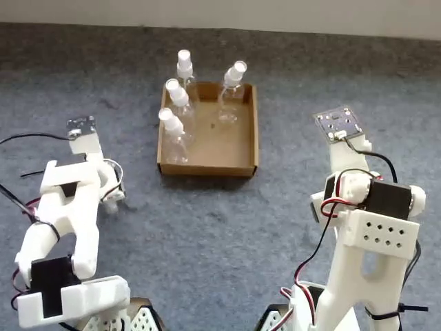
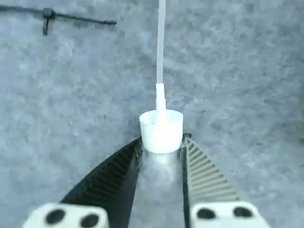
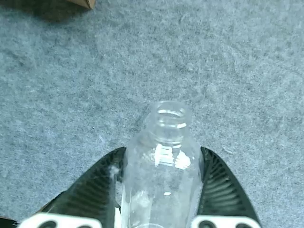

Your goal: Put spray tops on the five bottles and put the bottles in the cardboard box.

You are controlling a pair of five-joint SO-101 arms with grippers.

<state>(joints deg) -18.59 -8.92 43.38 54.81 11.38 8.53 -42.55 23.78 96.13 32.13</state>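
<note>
Bottles (image 1: 180,114) crowding cardboard box (image 1: 207,167) rear-left

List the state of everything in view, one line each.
left gripper: shut on the spray top
right gripper: shut on the fifth bottle
spray top: not on a bottle, dip tube bare
fifth bottle: uncapped, neck open
four bottles: standing in the cardboard box, spray tops on
cardboard box: open-topped, on the carpet
</note>
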